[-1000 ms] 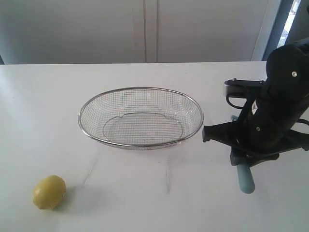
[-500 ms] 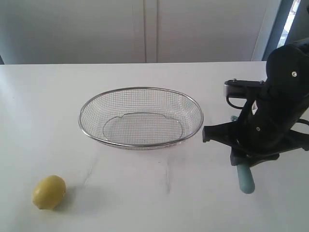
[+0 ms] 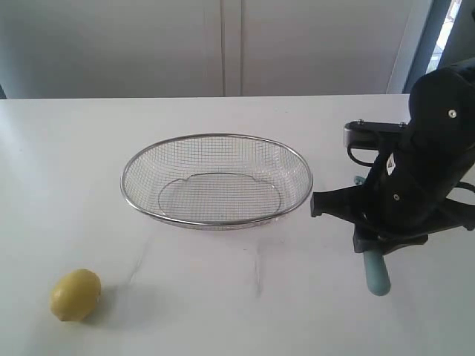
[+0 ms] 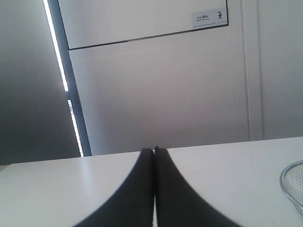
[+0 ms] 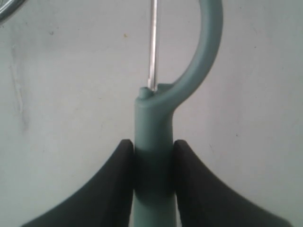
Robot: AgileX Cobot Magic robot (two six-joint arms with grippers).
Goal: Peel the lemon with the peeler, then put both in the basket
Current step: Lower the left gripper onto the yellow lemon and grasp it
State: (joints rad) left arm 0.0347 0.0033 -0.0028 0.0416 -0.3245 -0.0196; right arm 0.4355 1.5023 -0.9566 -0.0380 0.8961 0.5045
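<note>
step: peeler gripped, lemon next. First stage by my read; no peeling done, the lemon [image 3: 75, 294] skin looks whole
right pincer [image 5: 153, 150]: clamped on the peeler's teal handle just below the head, one pad touching each side
peeler: near the right edge of the worktop [image 3: 74, 163], right of the basket [image 3: 217, 222] and clear of it. Handle end pokes out toward the near edge; head is hidden under the arm in the exterior view. Cannot tell if it has left the surface
left pincer [image 4: 154, 154]: fingers together, nothing between them. Out of sight in the exterior view; its own camera shows it high over the worktop, with a sliver of basket rim at the frame edge
lemon: near-left corner of the worktop, on its own, well apart from basket and both arms
basket: middle of the worktop, nothing in it
next move: hold the peeler still and keep the blade orientation known. Left pincer has to open, go to the near-left corner and take the lemon
needs: grip wide enough for the lemon, firm enough to resist blade drag
risk: lemon rolls when nudged; slim handle may twist in the clamp under load
</note>
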